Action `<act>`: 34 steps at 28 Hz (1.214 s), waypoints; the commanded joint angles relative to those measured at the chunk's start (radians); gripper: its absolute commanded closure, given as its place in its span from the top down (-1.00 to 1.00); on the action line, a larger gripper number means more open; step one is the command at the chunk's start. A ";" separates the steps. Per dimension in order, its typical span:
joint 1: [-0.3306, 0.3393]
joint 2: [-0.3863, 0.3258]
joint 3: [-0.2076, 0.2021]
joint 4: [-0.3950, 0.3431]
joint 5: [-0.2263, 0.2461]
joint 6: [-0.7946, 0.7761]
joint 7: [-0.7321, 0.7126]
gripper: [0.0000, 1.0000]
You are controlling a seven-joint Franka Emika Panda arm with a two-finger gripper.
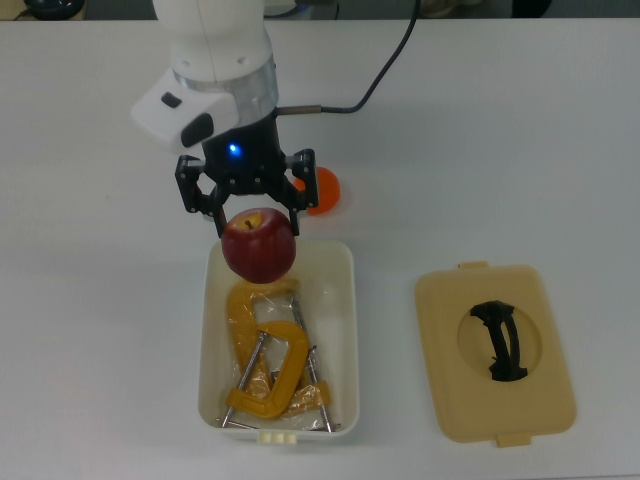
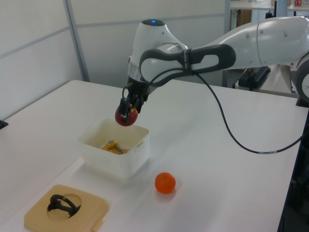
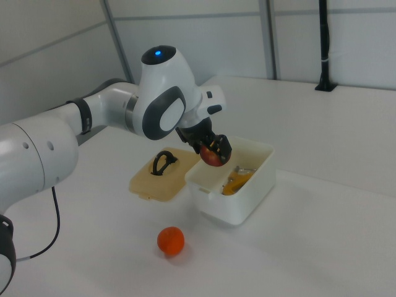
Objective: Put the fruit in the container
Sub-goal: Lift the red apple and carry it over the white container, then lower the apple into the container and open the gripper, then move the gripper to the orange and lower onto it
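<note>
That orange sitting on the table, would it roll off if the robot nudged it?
Probably yes: the orange is round and lies free on the flat table, with nothing beside it to stop it. Its skin looks smooth, so it might slip in a loose pinch. It seems firm, like the apple held in the gripper.

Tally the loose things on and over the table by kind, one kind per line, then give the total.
Fruits: 2, the apple held in the gripper over the tub, and the orange on the table
Yellow C-clamps: 2, in the tub
White tub: 1
Tan lid: 1
Total: 6
</note>
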 commanded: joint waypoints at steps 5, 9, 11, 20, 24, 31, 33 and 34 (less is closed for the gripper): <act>0.012 -0.012 -0.002 -0.035 -0.031 0.019 0.030 0.51; 0.010 -0.013 -0.002 -0.041 -0.034 0.015 0.028 0.93; 0.010 -0.018 -0.002 -0.042 -0.034 -0.005 0.025 1.00; 0.013 -0.046 -0.001 -0.032 -0.085 -0.330 -0.019 1.00; 0.030 -0.052 0.004 -0.032 -0.089 -0.504 -0.109 1.00; 0.105 -0.037 0.015 -0.105 -0.135 -0.628 -0.163 1.00; 0.124 -0.032 0.015 -0.123 -0.146 -0.627 -0.162 1.00; 0.133 -0.024 0.015 -0.128 -0.150 -0.627 -0.159 1.00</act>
